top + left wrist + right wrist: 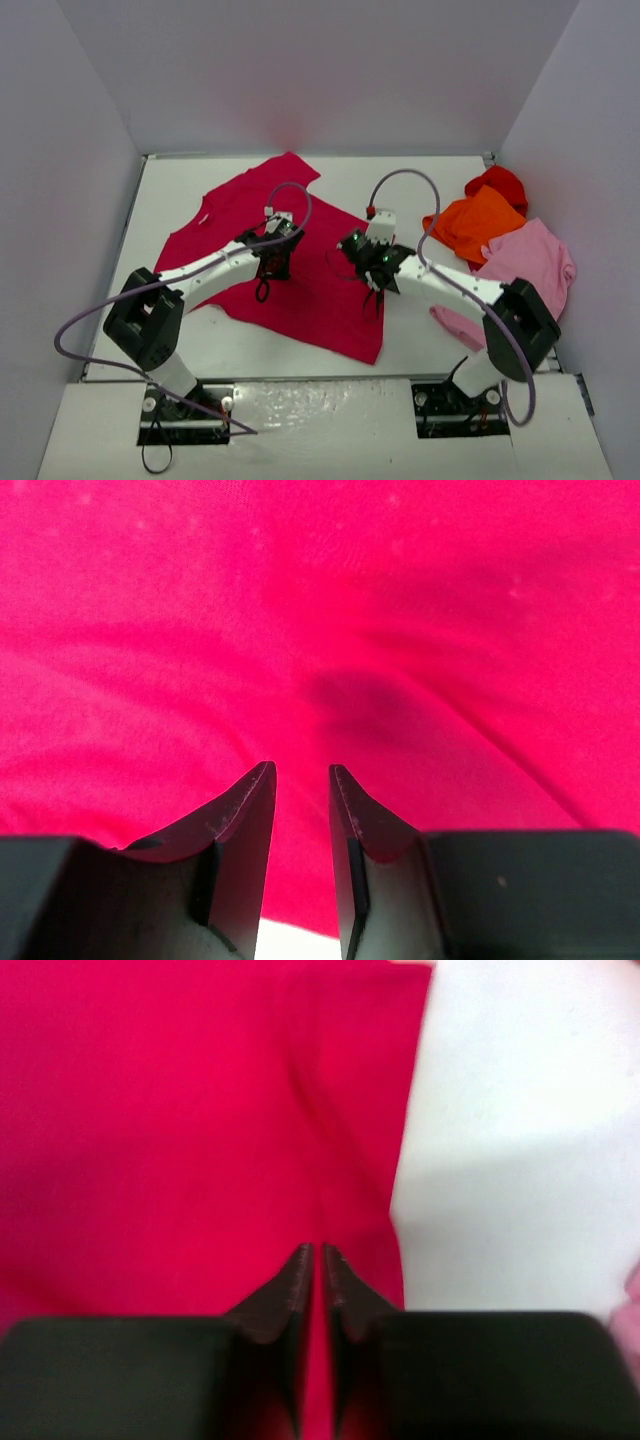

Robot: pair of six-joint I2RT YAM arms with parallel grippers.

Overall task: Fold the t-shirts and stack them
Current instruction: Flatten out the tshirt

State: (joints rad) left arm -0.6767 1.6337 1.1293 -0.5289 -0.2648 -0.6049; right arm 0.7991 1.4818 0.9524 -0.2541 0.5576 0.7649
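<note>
Here, crimson shirt [320,300] lies on table [175,190]

A flat white worktop [240,345] sits inside plain white walls, with one wall at the far side [320,70], one on the left [60,200] and one on the right [590,150].

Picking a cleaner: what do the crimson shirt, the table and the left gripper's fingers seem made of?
The crimson shirt looks like soft matte cloth, perhaps cotton: it lies in gentle folds without shine. The table seems a smooth white board, painted or laminated. The left gripper's fingers look like hard matte black plastic, with sharp moulded edges.
</note>
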